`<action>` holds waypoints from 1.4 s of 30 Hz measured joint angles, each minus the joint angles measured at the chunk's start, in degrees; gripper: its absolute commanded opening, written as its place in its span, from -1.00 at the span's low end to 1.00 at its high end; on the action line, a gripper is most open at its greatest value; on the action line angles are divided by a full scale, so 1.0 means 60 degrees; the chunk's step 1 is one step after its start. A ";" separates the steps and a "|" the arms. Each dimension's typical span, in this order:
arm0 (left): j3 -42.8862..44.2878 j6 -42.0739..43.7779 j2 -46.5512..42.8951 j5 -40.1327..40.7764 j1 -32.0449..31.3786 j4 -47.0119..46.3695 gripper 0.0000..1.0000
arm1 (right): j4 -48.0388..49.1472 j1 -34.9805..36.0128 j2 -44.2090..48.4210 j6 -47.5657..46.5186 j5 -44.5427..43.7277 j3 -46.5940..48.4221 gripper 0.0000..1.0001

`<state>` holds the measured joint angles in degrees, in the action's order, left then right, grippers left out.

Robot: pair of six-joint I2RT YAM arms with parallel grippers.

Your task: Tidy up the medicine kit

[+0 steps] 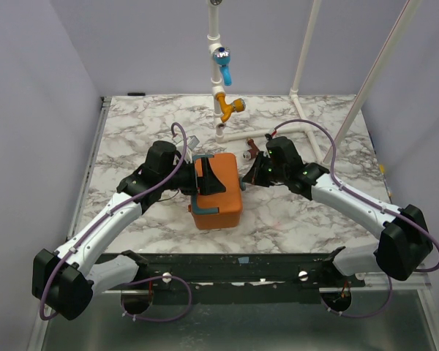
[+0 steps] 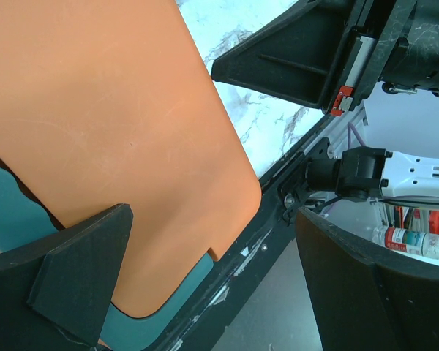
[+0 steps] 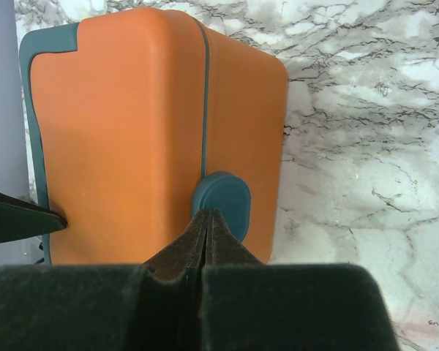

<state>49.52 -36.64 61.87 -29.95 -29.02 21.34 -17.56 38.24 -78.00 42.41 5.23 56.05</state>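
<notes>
Marble table (image 1: pixel 300 216) holds medicine kit (image 1: pixel 218 203), pale walls (image 1: pixel 36 110) around

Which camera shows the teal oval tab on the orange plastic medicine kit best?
Right wrist: the teal oval tab is centred, by the right hand. Top external shows the orange kit, but the right arm hides part of the tab. Left wrist shows only its orange shell and teal trim.

Robotics lab test cell: 2 robot arms (image 1: pixel 110 219) bolted to a black rail (image 1: pixel 234 267), marble-print table (image 1: pixel 132 124), plain white enclosure walls (image 1: pixel 29 110), PVC pipe frame (image 1: pixel 307 51).
</notes>
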 measured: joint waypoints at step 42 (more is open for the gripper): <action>0.0000 0.0000 0.0022 -0.0004 0.0004 0.0000 0.95 | 0.0277 -0.0080 -0.0521 -0.0175 0.0288 -0.0317 -0.98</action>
<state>49.52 -36.64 62.00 -29.98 -28.99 21.34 -15.90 37.76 -81.12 41.36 6.96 54.15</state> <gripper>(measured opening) 0.972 0.008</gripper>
